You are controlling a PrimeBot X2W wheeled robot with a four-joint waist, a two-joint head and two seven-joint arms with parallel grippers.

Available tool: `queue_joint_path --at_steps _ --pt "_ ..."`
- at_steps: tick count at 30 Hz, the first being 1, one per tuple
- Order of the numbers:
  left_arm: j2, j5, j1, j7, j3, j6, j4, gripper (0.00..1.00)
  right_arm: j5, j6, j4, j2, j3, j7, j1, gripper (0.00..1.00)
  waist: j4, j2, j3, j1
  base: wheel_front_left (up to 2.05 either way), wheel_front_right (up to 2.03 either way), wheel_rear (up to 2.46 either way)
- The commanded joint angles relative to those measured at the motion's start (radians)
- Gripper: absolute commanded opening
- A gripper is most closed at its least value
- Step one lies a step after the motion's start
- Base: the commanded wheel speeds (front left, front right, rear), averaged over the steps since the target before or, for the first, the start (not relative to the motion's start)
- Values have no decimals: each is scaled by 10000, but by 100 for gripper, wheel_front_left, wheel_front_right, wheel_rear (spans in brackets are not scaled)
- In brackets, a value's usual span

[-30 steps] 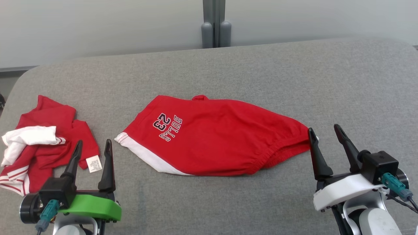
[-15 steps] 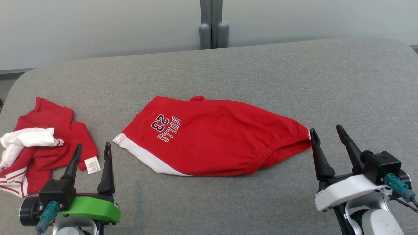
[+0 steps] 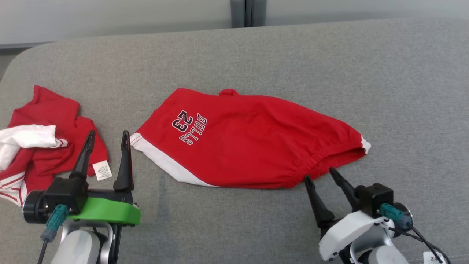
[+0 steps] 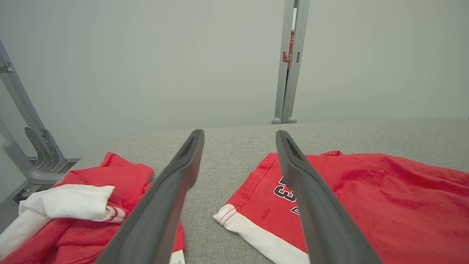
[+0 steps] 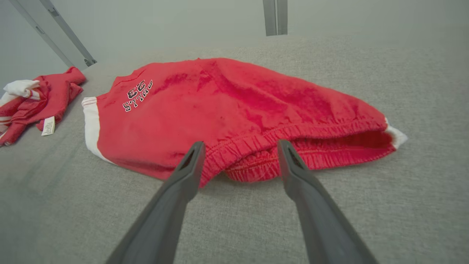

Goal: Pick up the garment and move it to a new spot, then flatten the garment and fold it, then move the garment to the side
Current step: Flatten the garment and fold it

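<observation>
At the far left of the grey tabletop [image 3: 234,55] a second red-and-white garment [image 3: 44,146] lies crumpled, probably set aside out of the work area. Its white care label [image 3: 102,170] faces up, the print too small to read. Just beside it the left hand [image 3: 108,132] hovers with fingers spread and nothing between them, pointing into the gap between that pile and the red shorts [image 3: 256,146]. The shorts, which I judge to be the task's garment, lie mid-tabletop, fairly flat and doubled leg on leg, with the white hem band [image 3: 161,165] towards the left. Near that hem the print [image 3: 189,127] reads "BULLS 23", upside down from the head view. The elastic waistband [image 3: 329,157] gapes at the near right edge. The right hand [image 3: 319,173], released and empty, has its fingertips just short of it, likely lined up to pinch that edge
</observation>
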Motion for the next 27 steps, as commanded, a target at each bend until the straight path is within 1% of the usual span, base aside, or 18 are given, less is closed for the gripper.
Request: queue_joint_path --at_steps 1,8,9,10,11,14,18,22,27 --pt "-71 101 -229 -2 33 -75 -37 100 96 -3 232 -23 162 -101 -239 100 322 0 536 0 0 0 0" --pt "-321 367 -464 -2 162 -187 -65 100 586 -3 1290 -27 915 -416 -834 100 486 0 873 0 0 0 0" --pt "-352 420 -481 -2 178 -235 -44 100 641 -1 1353 -22 994 -521 -946 59 498 0 892 0 0 0 0" --pt "-379 455 -497 0 190 -261 -29 100 705 -3 1407 -23 1029 -601 -1017 40 505 0 902 0 0 0 0" --pt "-408 480 -512 -2 211 -277 -9 100 738 -3 1386 -25 1061 -772 -1085 0 506 0 906 0 0 0 0" --pt "-462 569 -507 -2 287 -346 11 100 718 -3 1154 -40 1069 -1195 -1169 0 475 0 878 0 0 0 0" --pt "-510 644 -463 -2 443 -406 -3 100 892 -3 407 -151 929 -1620 -1190 0 341 0 843 0 0 0 0" --pt "-574 706 -541 0 496 -447 -43 100 954 -1 -210 -347 720 -1493 -1397 0 250 0 868 0 0 0 0" --pt "-706 836 -687 0 483 -530 -82 100 952 -3 -492 -609 442 -1153 -1850 0 323 0 1050 0 0 0 0"
